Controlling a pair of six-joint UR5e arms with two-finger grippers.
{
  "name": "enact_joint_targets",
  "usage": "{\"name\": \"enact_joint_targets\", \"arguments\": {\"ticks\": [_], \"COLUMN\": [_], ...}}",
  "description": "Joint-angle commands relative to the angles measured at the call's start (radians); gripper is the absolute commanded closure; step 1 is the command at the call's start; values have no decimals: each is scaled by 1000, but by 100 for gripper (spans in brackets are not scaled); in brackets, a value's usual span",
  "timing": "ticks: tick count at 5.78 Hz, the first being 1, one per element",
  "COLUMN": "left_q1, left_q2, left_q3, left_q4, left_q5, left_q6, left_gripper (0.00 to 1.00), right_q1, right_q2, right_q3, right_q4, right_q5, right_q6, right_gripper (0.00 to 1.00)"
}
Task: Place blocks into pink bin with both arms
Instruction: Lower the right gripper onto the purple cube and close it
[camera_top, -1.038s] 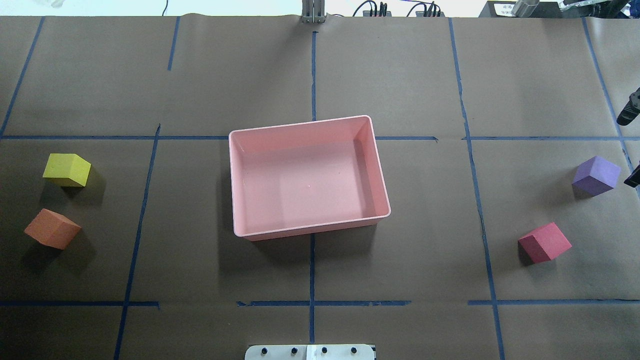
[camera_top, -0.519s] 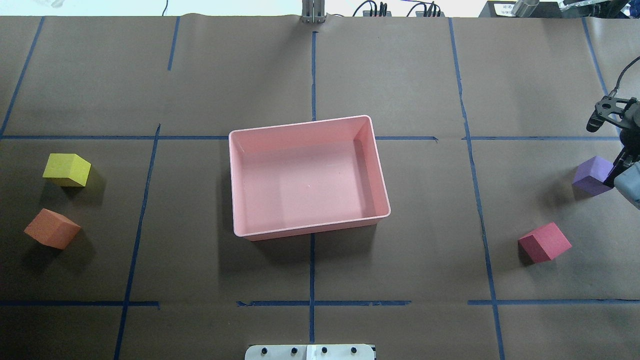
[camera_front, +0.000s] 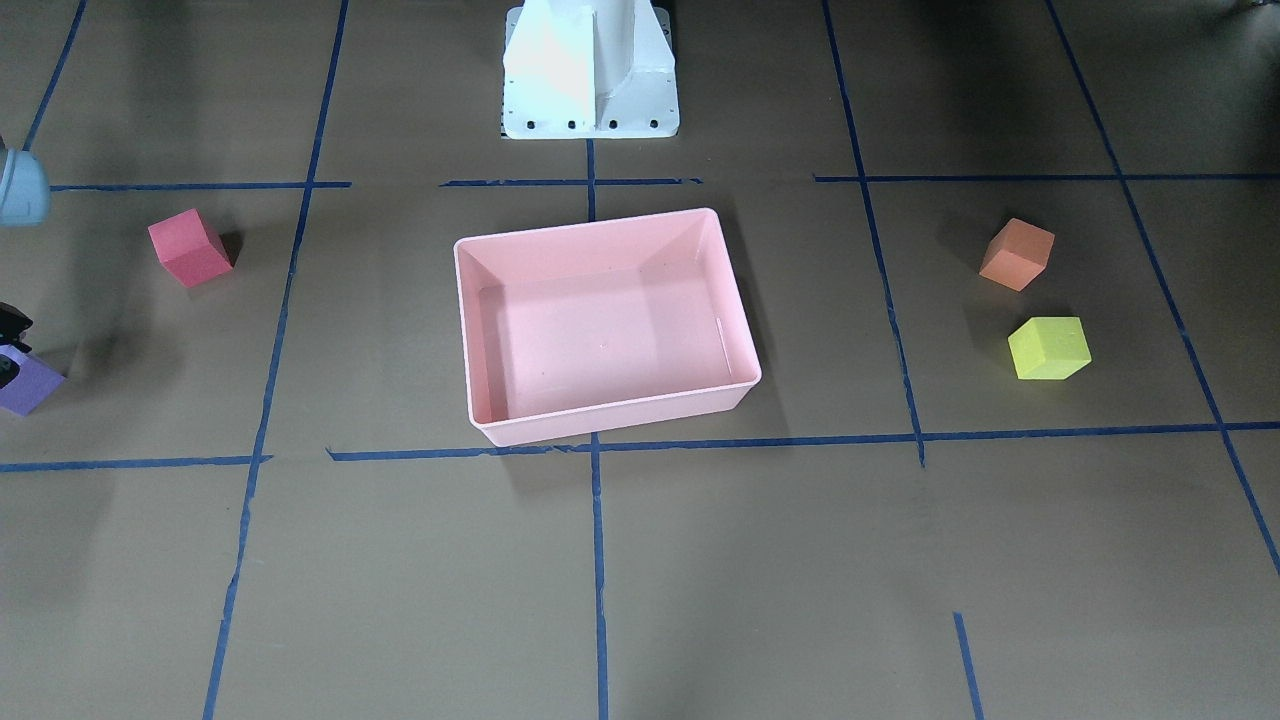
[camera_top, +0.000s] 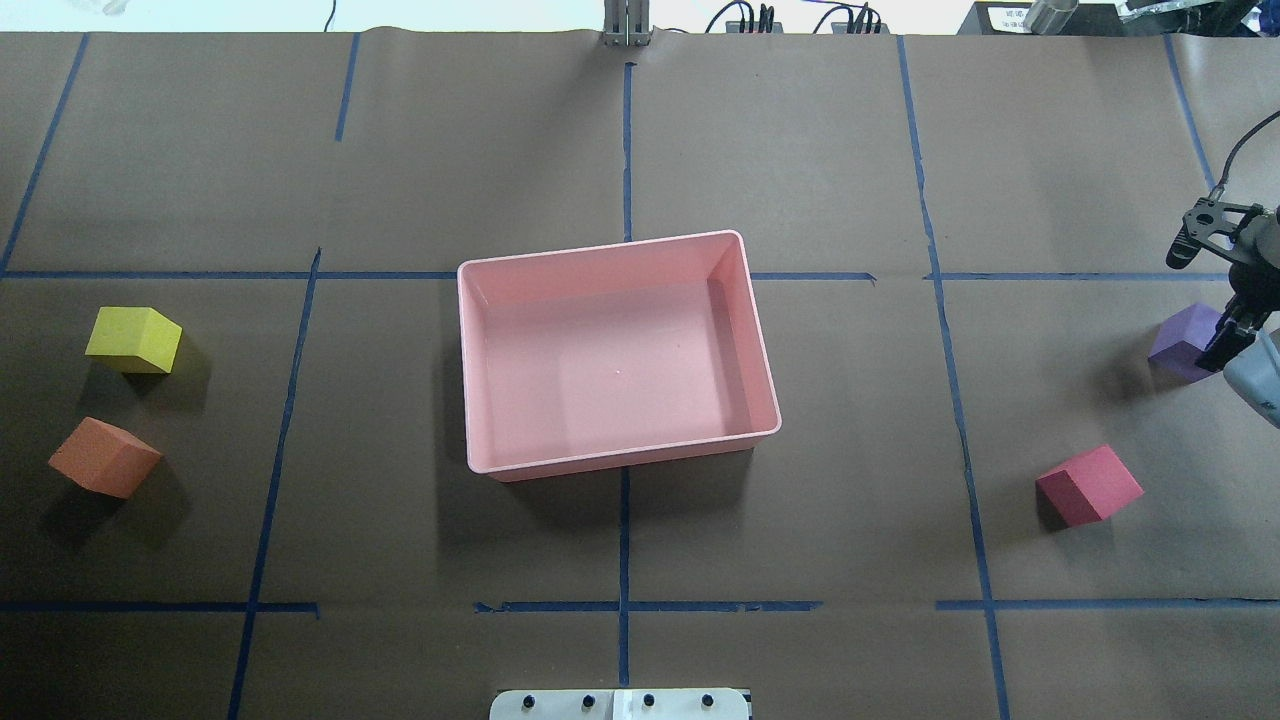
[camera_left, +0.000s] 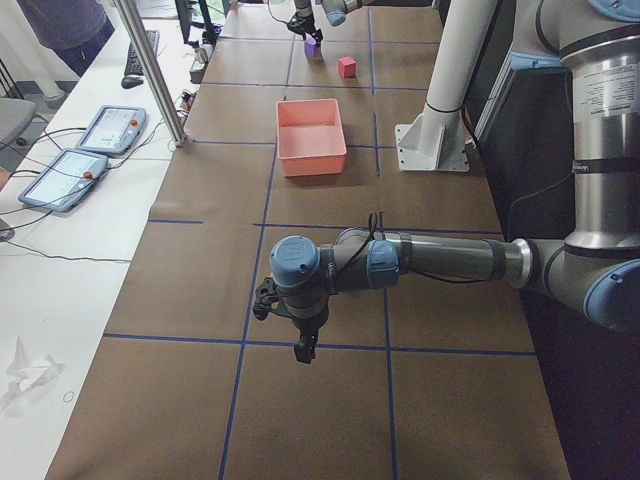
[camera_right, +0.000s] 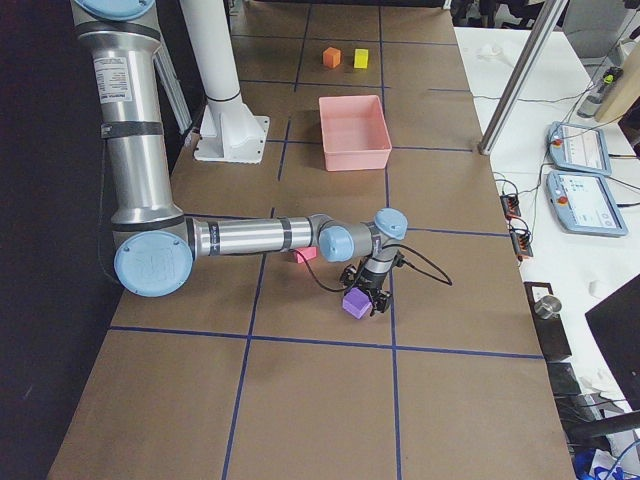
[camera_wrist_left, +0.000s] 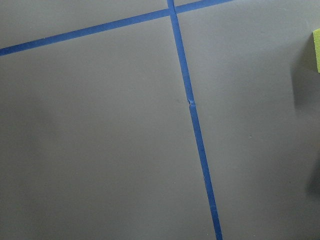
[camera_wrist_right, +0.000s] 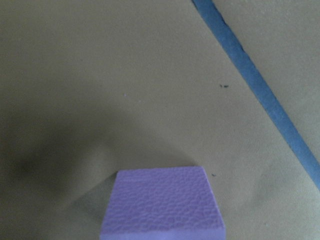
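The pink bin (camera_top: 620, 250) sits empty at the table's middle, also in the front view (camera_front: 600, 228). The yellow-green block (camera_top: 133, 340) and the orange block (camera_top: 105, 457) lie far left. The red block (camera_top: 1090, 485) and the purple block (camera_top: 1180, 345) lie far right. My right gripper (camera_top: 1228, 338) hangs open just over the purple block's right side; the right wrist view shows that block (camera_wrist_right: 162, 205) close below. My left gripper (camera_left: 302, 348) shows only in the exterior left view, high over bare table. It is open. Its wrist view catches the yellow-green block's edge (camera_wrist_left: 316, 50).
The white pedestal base (camera_front: 590, 70) stands behind the bin on the robot's side. Blue tape lines (camera_top: 625, 540) cross the brown table cover. A metal post (camera_top: 627, 25) rises at the far edge. Tablets (camera_left: 80, 150) lie on the side bench.
My right gripper has come in from the right edge and moved left over the purple block. The blocks and the bin have not moved.
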Motion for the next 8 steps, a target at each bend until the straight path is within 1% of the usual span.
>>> {"name": "enact_joint_targets", "arguments": {"ticks": [1,2,3,4,5,6,7,8], "left_q1": [0,1,2,2,0,0,1,0], "left_q2": [0,0,0,0,0,0,0,0], "left_q3": [4,4,4,4,4,4,4,4], "left_q4": [-1,-1,-3,-3,-4,-6,-7,-9], "left_q5": [0,0,0,0,0,0,-2,-2], "left_q6": [0,0,0,0,0,0,0,0], "left_gripper": [0,0,0,0,0,0,0,0], "right_q1": [-12,-16,-18,-18,-15,-15,-30,-97], "right_q2": [2,1,2,2,37,107,204,291], "right_q3": [4,4,9,41,141,276,342,370], "right_q4": [2,2,2,-21,-164,-361,-430,-429], "right_q5": [4,3,4,21,63,90,151,188], "right_q6": [2,2,2,4,22,159,418,679], "right_gripper": [2,55,71,74,74,73,70,70]}}
